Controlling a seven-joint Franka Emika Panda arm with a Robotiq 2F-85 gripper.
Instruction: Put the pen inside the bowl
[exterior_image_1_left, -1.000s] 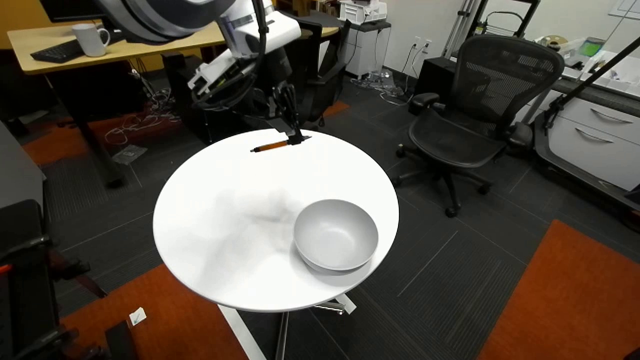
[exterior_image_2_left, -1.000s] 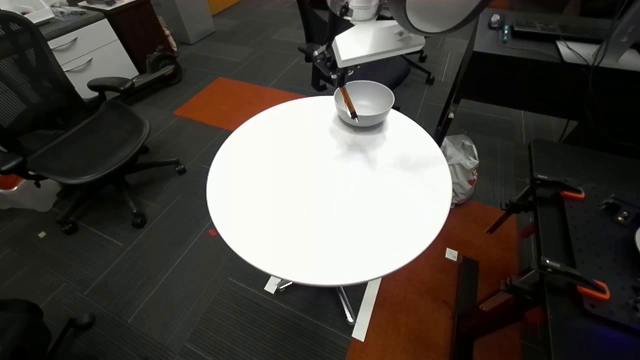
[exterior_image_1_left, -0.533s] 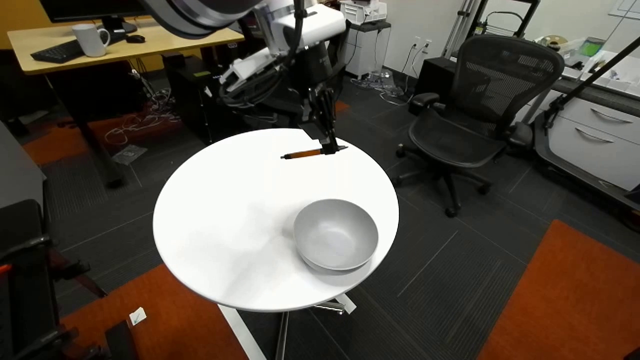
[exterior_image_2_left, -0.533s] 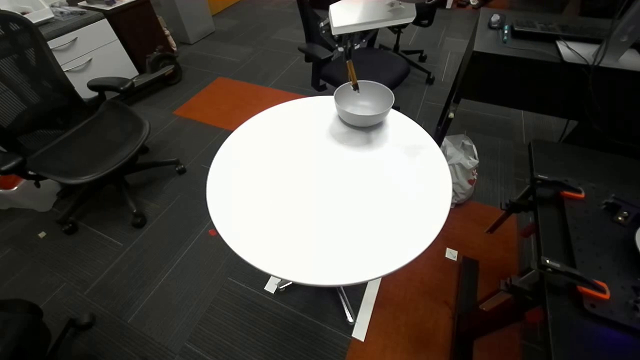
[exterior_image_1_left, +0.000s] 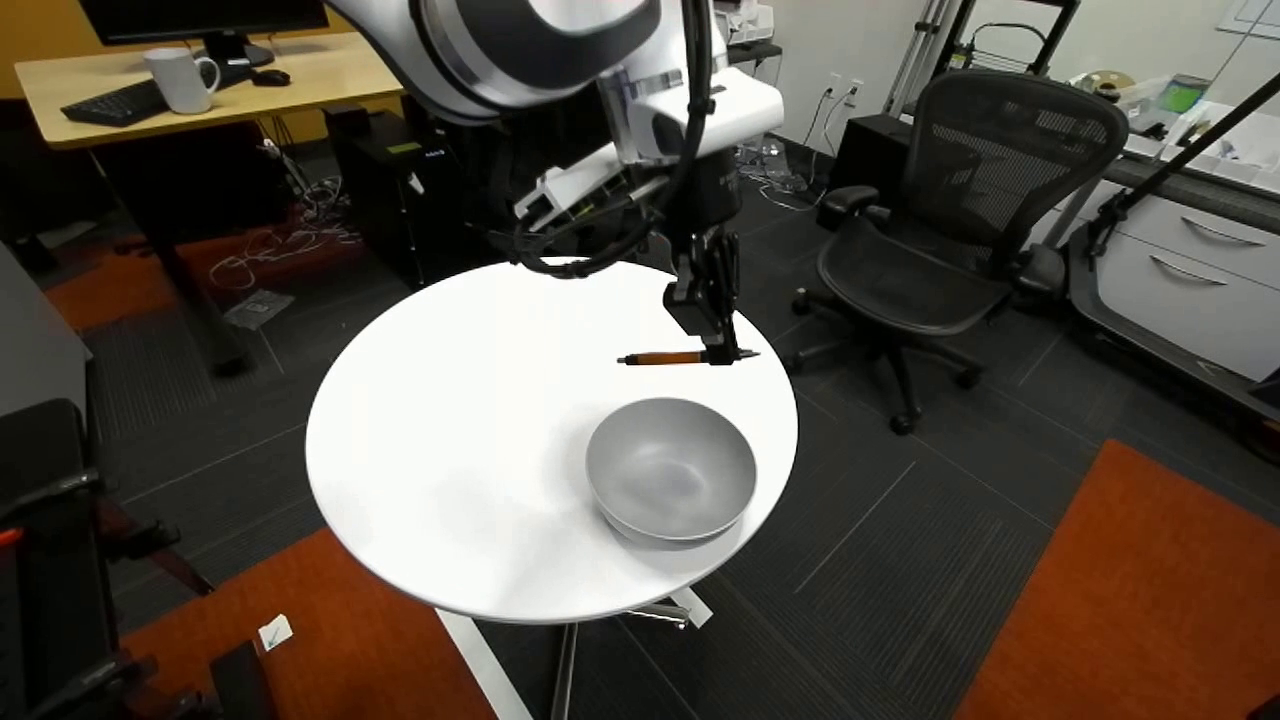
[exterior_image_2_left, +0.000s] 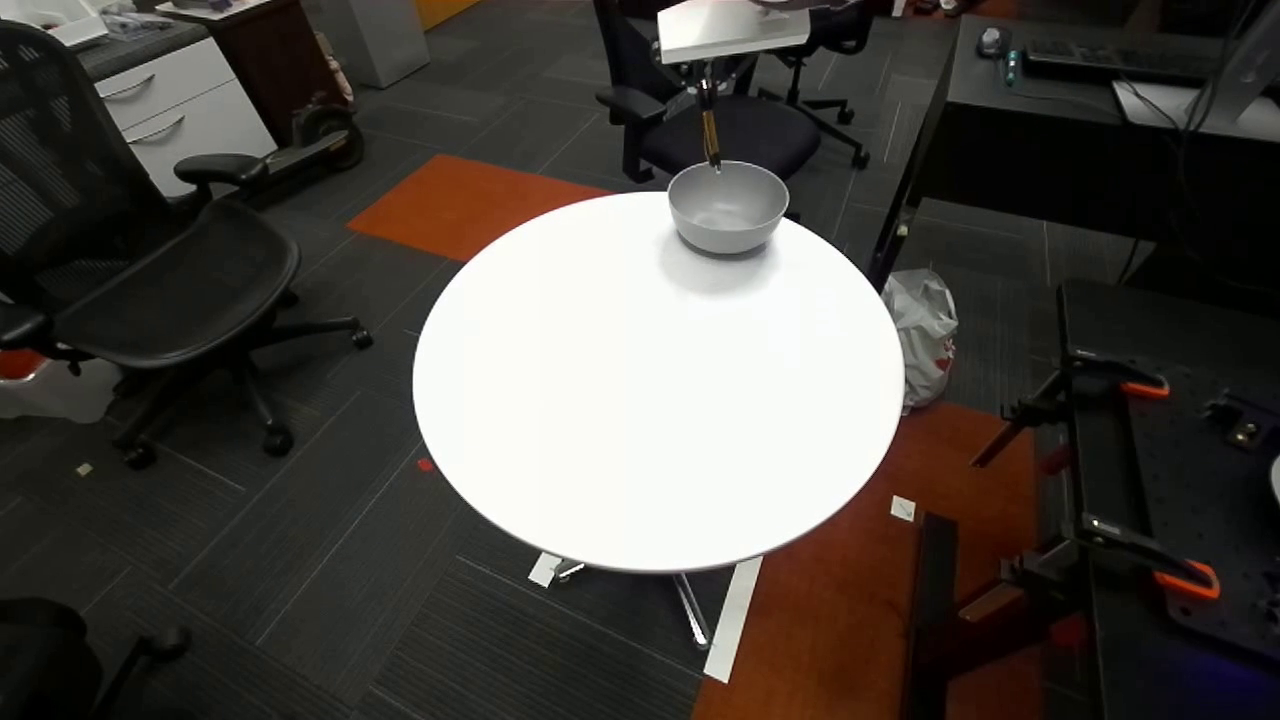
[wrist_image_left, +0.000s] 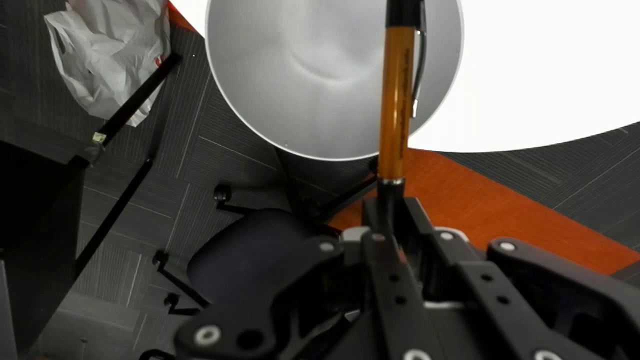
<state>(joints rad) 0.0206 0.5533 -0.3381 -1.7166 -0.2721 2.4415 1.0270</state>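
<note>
The pen (exterior_image_1_left: 662, 358), orange-brown with dark ends, is held by one end in my gripper (exterior_image_1_left: 720, 355) and lies roughly level in this exterior view. My gripper is shut on it. In an exterior view the pen (exterior_image_2_left: 711, 135) shows just above the bowl's far rim. The light grey bowl (exterior_image_1_left: 672, 470) stands upright near the table's edge, and no object shows inside it. It also shows in an exterior view (exterior_image_2_left: 727, 225). In the wrist view the pen (wrist_image_left: 395, 100) reaches from the gripper (wrist_image_left: 392, 210) across the bowl (wrist_image_left: 310, 100) in the picture, above it. The gripped end is hidden between the fingers.
The round white table (exterior_image_1_left: 440, 470) carries the bowl. A black office chair (exterior_image_2_left: 740, 130) stands behind the bowl, and a mesh chair (exterior_image_1_left: 930, 240) stands beside the table. A white plastic bag (wrist_image_left: 115, 50) lies on the floor. A desk with a mug (exterior_image_1_left: 182, 80) is behind.
My gripper, with the pen held throughout, has moved right and down in an exterior view, coming nearer the bowl. The pen has turned more level there. The bowl has not moved.
</note>
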